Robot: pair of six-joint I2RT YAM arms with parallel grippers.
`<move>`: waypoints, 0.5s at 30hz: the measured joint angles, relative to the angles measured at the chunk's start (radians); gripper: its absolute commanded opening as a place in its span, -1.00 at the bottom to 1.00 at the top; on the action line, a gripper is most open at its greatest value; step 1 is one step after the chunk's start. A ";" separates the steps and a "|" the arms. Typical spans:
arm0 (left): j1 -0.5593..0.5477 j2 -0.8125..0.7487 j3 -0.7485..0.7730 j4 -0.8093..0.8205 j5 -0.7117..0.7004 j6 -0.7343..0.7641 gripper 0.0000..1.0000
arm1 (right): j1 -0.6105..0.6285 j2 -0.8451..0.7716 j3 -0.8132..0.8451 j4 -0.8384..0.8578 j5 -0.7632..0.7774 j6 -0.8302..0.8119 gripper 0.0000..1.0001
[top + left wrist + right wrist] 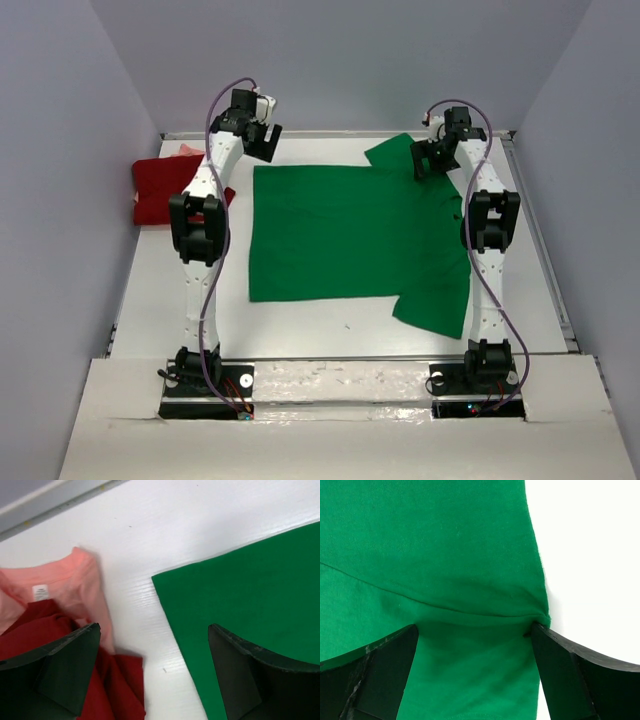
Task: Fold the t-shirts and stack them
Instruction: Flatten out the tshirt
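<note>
The bright green t-shirt [350, 235] lies spread flat in the middle of the white table [300, 325], sleeves toward the right. My left gripper [256, 136] hangs open over the shirt's far left corner [240, 585]; bare table shows between its fingers [70, 670]. To its left lies the dark red t-shirt [160, 190] in a heap on the pale salmon-pink t-shirt [65, 580], whose label shows. My right gripper [430, 158] is open just above the green far sleeve [470, 580], and its right fingertip [540, 632] touches the sleeve's edge.
A grey rail [330, 133] runs along the table's far edge, with plain walls on three sides. Another rail [545, 260] borders the right side. Both arm bases [205, 375] stand at the near edge behind a white ledge.
</note>
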 measured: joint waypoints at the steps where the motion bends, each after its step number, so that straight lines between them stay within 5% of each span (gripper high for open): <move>1: 0.000 -0.027 -0.016 0.008 -0.013 -0.001 0.98 | 0.000 0.002 0.002 0.011 -0.005 0.000 0.99; 15: 0.000 -0.266 -0.262 0.047 -0.094 -0.019 0.98 | 0.000 0.008 0.034 0.188 -0.069 0.028 0.99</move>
